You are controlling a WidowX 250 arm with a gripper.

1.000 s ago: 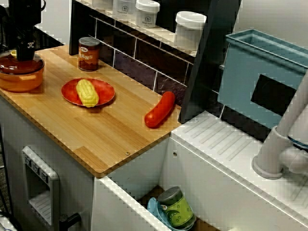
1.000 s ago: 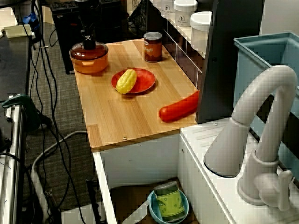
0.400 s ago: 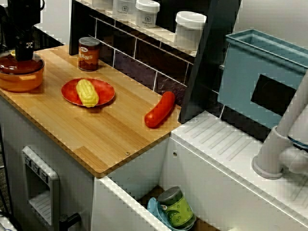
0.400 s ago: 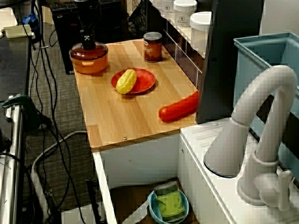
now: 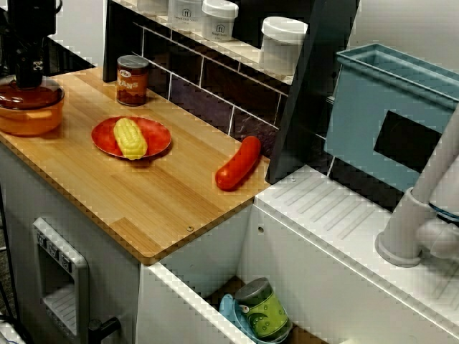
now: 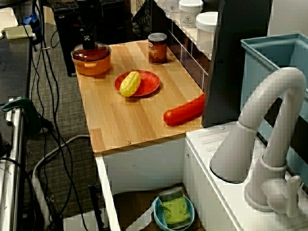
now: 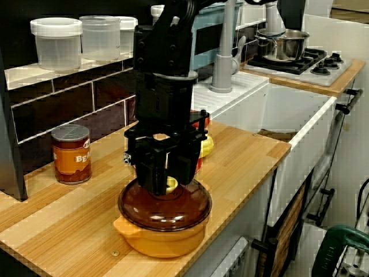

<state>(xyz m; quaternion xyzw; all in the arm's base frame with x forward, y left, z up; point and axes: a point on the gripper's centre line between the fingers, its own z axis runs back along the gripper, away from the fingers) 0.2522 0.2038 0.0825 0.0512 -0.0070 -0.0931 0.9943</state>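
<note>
My black gripper [image 7: 169,183] hangs straight down over an orange pot [image 7: 161,242] at the wooden counter's far end. It is partly open around the yellow knob of the pot's brown glass lid [image 7: 164,209]. The lid rests on or just above the pot's rim; I cannot tell which. From above, the gripper [image 5: 32,79] stands on the lid [image 5: 29,94] and pot [image 5: 29,118] at the left edge. From the side, the gripper [image 6: 88,45] tops the pot [image 6: 91,66].
A red plate [image 5: 154,132] carries a yellow corn cob [image 5: 129,137]. A brown can [image 5: 132,80] stands by the tiled wall; a red sausage [image 5: 238,163] lies near the dark post. The sink holds a blue bowl [image 5: 229,312] with a green can [image 5: 264,309]. White jars [image 5: 282,43] line the shelf.
The gripper has shifted a little to the left on the lid's knob. Plate, corn, can and sausage have not moved.
</note>
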